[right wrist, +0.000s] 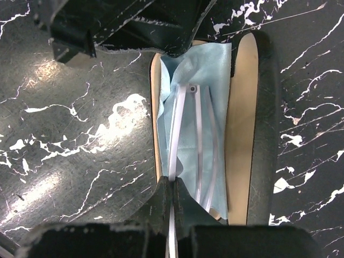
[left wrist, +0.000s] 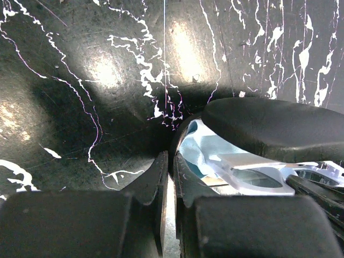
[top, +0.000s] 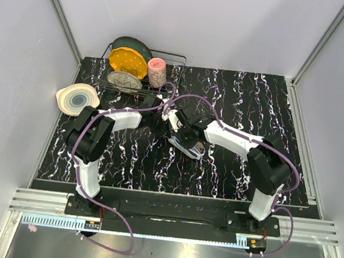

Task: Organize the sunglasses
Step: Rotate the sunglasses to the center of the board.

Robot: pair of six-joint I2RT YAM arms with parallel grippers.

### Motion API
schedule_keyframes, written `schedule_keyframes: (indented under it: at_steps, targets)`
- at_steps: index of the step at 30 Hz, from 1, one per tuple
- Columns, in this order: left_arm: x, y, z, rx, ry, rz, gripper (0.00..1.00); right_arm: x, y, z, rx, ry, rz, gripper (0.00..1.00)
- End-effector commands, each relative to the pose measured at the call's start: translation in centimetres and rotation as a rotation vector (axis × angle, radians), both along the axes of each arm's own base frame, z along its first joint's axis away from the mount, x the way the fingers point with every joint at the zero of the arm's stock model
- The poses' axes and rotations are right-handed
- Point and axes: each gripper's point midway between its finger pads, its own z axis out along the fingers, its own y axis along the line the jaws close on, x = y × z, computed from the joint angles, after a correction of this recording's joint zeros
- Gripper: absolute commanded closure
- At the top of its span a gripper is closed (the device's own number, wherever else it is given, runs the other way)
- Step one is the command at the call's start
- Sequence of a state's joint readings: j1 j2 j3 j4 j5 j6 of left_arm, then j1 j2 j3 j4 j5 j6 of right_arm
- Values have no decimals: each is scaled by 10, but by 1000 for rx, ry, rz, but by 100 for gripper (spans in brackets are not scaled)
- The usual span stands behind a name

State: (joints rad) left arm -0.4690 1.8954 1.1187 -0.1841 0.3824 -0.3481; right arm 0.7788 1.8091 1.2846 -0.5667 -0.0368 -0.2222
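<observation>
Sunglasses (right wrist: pixel 177 134) rest on cloth (right wrist: pixel 212 64) in open glasses case (right wrist: pixel 266 134), obscured from above. Right gripper (right wrist: pixel 173 185) pinches one temple; left gripper (left wrist: pixel 169 161) clamps case rim.

My left arm (top: pixel 120 119) and right arm (top: pixel 229 138) both bend inward, wrists almost meeting in the middle. My left gripper (left wrist: pixel 171 161) shows only a thin slit between its fingers. My right gripper (right wrist: pixel 173 185) is pinched tight on the sunglasses (right wrist: pixel 176 134).
</observation>
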Motion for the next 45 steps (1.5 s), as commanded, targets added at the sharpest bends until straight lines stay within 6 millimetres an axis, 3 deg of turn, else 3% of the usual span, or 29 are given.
schedule_keyframes:
  at_steps: [1,9,14,21,30,41,45]
  targets:
    - [13,1,13,-11,-78,18,100,18,16,8,31,-47,17,100]
    - [15,2,14,-6,-89,19,100,21,26,19,69,-74,75,100]
    - [16,3,13,-1,-92,20,100,21,20,18,53,-104,101,100]
    - [16,7,11,21,-103,20,100,20,20,32,122,-172,123,100]
    - [17,13,9,40,-112,47,100,8,25,29,225,-36,109,100]
    - [17,14,10,34,-125,75,100,10,20,5,210,58,61,100]
    - [20,18,14,47,-138,102,93,10,21,-4,203,78,62,100]
